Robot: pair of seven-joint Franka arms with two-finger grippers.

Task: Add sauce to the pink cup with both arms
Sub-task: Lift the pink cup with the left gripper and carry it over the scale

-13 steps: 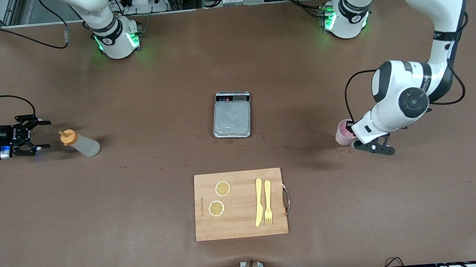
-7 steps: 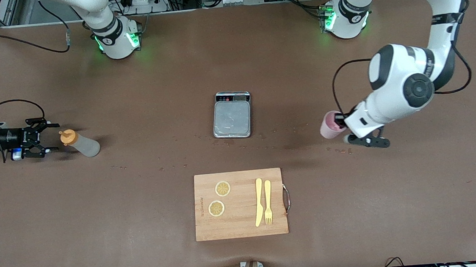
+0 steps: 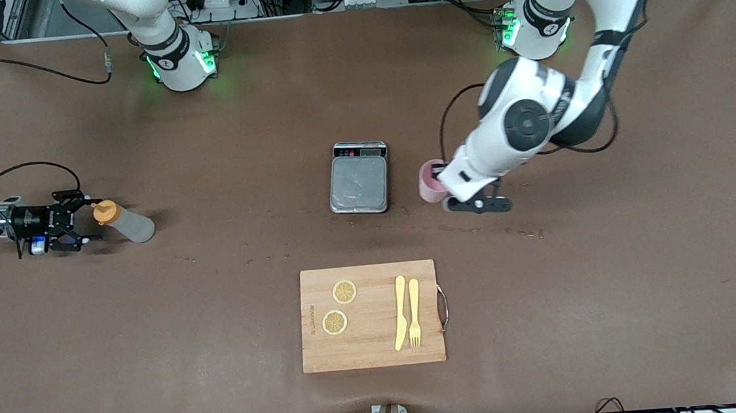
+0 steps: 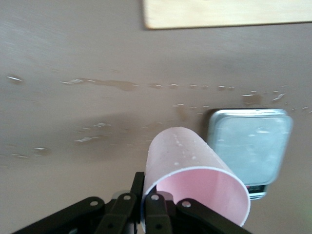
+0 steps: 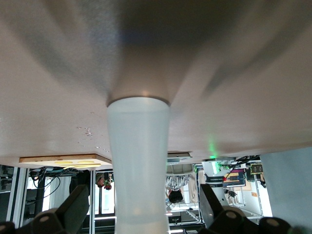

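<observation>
Left claw [image 3: 451, 190] has carried pink cup [image 3: 430, 182] beside scale [image 3: 359, 182].

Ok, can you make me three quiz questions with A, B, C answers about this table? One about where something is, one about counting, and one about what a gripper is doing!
1. Where is the fork?
A. on the cutting board
B. on the scale
C. in the pink cup

2. How many lemon slices are there?
A. one
B. two
C. four

3. What is the left gripper doing?
A. hanging open
B. shut on the pink cup
C. shut on the sauce bottle

Answers:
1 A: it lies beside the knife on the board.
2 B: two slices show.
3 B: its fingers pinch the cup's rim; the open right gripper is at the bottle.
</observation>
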